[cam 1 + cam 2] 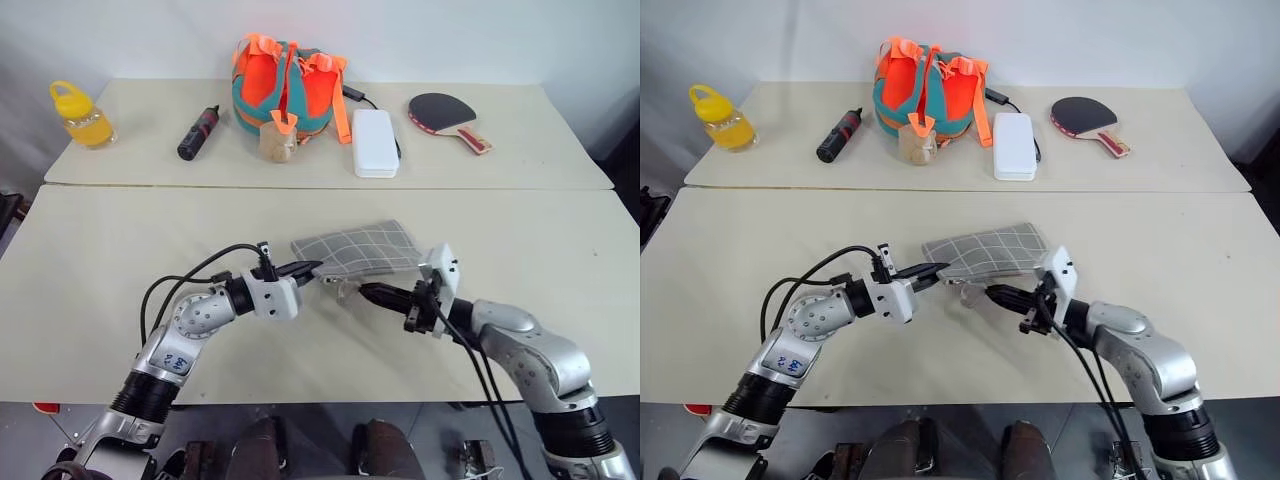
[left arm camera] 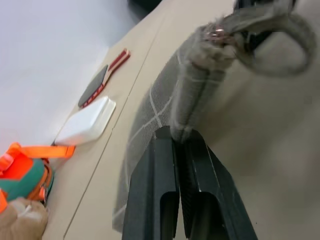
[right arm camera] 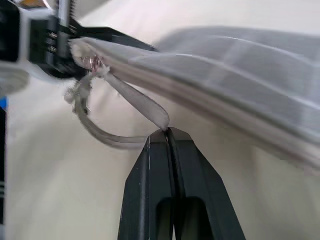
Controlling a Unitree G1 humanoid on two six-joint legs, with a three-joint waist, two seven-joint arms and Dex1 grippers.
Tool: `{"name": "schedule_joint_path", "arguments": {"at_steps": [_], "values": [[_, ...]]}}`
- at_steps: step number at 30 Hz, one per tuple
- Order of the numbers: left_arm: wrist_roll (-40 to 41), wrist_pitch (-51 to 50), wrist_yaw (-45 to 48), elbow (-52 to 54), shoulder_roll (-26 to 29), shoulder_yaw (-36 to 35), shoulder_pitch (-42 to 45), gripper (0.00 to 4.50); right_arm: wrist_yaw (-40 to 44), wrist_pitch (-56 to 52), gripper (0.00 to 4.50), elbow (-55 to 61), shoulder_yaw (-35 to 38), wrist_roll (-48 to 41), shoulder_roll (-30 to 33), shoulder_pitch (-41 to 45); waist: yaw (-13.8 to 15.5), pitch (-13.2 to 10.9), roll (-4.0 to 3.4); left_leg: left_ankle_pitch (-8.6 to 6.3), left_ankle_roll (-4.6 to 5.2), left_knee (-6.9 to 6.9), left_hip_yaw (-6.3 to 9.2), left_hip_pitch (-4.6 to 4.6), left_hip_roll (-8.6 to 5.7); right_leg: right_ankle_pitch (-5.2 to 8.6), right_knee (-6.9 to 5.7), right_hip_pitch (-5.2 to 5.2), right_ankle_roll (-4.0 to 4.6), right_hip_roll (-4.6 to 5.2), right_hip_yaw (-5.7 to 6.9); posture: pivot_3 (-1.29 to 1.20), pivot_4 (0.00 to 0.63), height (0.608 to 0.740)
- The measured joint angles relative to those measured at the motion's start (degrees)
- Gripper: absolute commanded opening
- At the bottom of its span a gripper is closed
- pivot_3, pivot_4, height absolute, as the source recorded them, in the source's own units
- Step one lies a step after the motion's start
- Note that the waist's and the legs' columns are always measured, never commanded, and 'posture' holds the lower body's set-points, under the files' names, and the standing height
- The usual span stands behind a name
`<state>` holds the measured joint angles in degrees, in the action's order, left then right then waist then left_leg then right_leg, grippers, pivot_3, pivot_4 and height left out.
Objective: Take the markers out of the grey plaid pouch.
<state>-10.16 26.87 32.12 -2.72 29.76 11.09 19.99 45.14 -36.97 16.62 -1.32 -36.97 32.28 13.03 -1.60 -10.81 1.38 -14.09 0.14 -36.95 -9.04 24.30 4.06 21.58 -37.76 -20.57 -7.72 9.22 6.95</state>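
- Right gripper, lower centre-right of the head view: fingers pressed together, pinching the grey strap loop that hangs off the pouch's end.
- Left gripper, lower centre-left: fingers clamped on the near-left corner of the grey plaid pouch, at the zipper end.
- Pouch sits mid-frame on the near table, its left end between the two grippers.
- Back table, top of frame, left to right: yellow bottle, black-and-red cylinder, orange-and-teal bag, white box, paddle.
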Motion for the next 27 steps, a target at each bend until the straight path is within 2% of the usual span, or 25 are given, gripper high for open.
{"name": "schedule_joint_path", "arguments": {"at_steps": [9,27], "values": [[6.9,1.2,4.7,-0.2,3.1,-2.2,-2.8,0.0,6.2,5.8,0.03,-7.8,1.5,4.8,5.0,1.9,0.1,0.0,0.0,0.0,0.0,-0.02,-0.03,0.0,0.0,0.0,0.01,0.0,0.0,0.0,-0.01,0.0,0.15,0.74],[15.8,3.1,10.0,-5.0,5.8,-8.9,-4.2,0.0,11.5,14.8,0.03,-20.9,3.3,12.4,9.2,4.9,0.0,0.0,0.0,0.01,-0.02,-0.03,-0.08,-0.01,0.01,0.0,0.0,-0.01,0.0,0.0,-0.03,0.0,0.15,0.74]]}}
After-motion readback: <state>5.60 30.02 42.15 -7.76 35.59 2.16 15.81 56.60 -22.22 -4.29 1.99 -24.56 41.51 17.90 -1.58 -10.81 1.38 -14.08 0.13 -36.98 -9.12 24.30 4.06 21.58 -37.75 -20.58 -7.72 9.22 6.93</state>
